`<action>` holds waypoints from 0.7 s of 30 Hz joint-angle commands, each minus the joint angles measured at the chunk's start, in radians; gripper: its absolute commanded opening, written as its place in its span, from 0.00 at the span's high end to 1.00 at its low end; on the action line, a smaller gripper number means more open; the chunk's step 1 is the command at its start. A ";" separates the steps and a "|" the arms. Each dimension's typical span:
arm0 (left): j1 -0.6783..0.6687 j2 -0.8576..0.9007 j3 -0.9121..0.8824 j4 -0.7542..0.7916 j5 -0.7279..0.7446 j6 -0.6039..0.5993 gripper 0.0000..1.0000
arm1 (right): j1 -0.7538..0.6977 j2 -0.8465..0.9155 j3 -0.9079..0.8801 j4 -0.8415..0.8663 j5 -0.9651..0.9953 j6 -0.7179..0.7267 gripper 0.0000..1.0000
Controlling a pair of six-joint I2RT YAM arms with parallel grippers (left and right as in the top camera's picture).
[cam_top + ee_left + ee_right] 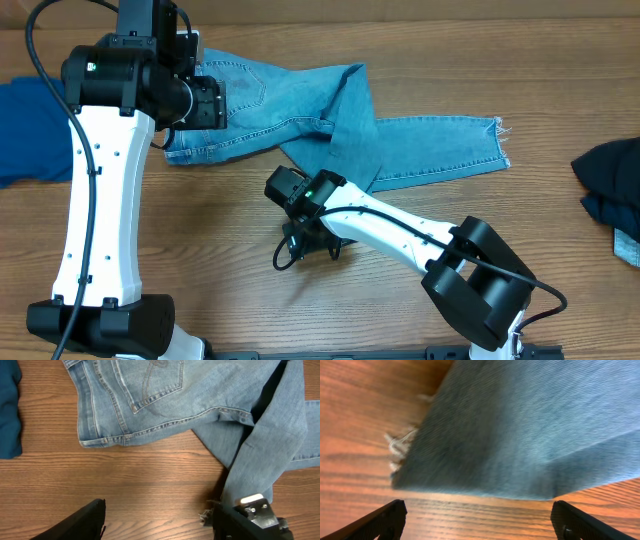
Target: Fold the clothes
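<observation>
Pale-blue denim jeans lie spread at the back of the table, waistband to the left. One leg runs right to a frayed hem. The other leg is folded forward across it. My left gripper hovers over the waistband end; in the left wrist view it is open and empty above bare wood, with the waistband and pocket ahead. My right gripper is at the folded leg's end. In the right wrist view it is open, with the frayed hem just beyond the fingertips.
A royal-blue garment lies at the left edge and also shows in the left wrist view. A dark navy garment lies at the right edge. The right arm's black cable loops over the table in front.
</observation>
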 commanded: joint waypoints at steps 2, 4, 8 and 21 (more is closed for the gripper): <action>-0.002 0.000 0.011 0.012 0.001 0.018 0.28 | -0.006 -0.016 0.011 0.050 0.076 0.073 0.04; -0.002 0.000 0.011 0.011 0.000 0.019 0.27 | -0.006 -0.016 0.011 0.091 0.076 0.073 0.04; -0.002 0.000 0.011 0.011 0.000 0.019 0.25 | -0.006 -0.016 0.021 0.148 0.072 0.081 0.04; -0.002 0.000 0.011 0.008 0.031 0.019 0.25 | -0.006 -0.015 0.022 0.119 0.140 0.156 0.40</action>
